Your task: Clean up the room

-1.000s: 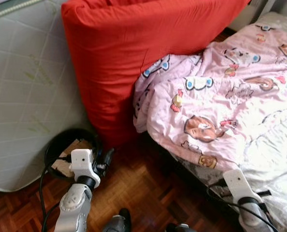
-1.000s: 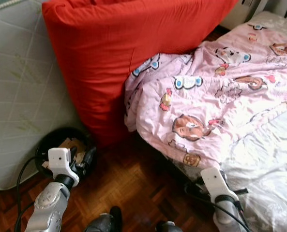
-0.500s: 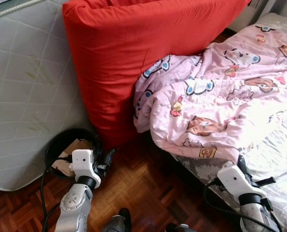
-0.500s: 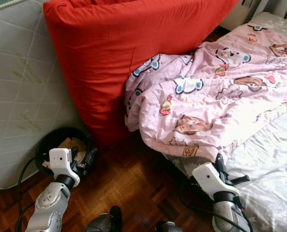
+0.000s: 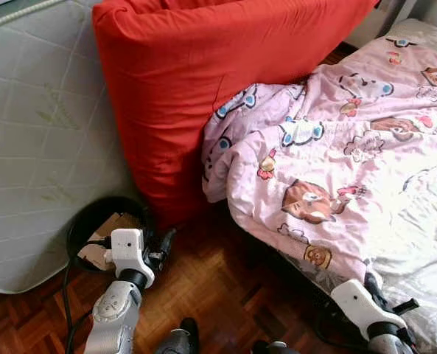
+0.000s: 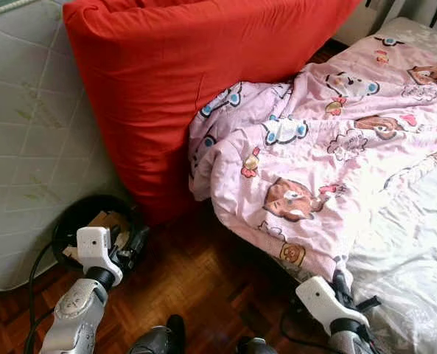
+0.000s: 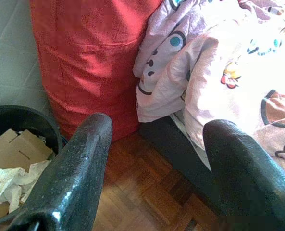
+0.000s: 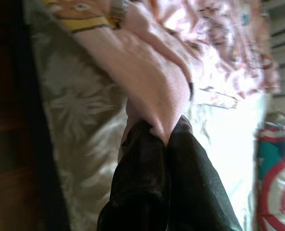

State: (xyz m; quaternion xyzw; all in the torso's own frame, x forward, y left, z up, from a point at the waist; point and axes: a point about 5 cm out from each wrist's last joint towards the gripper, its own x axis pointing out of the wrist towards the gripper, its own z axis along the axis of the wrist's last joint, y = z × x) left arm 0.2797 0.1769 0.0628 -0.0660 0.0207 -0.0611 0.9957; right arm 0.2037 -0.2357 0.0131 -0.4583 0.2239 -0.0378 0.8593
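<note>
The right arm is seen low at the lower right of the head views, its right gripper [image 8: 164, 137] pinched on the edge of the pink blanket [image 5: 336, 169]. The hem, bunched upward half a second ago, is now drawn back down over the bed edge. The left gripper [image 7: 156, 144] is held spread above the wooden floor [image 5: 211, 295] beside the black bin [image 5: 85, 221].

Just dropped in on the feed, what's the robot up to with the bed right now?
The right gripper is shut on the near edge of the pink cartoon blanket, low at the bedside, with the pale sheet exposed beside it. The left gripper is open and holds nothing, above the wood floor near the black bin of cardboard and paper. A red mattress leans by the bed.
</note>
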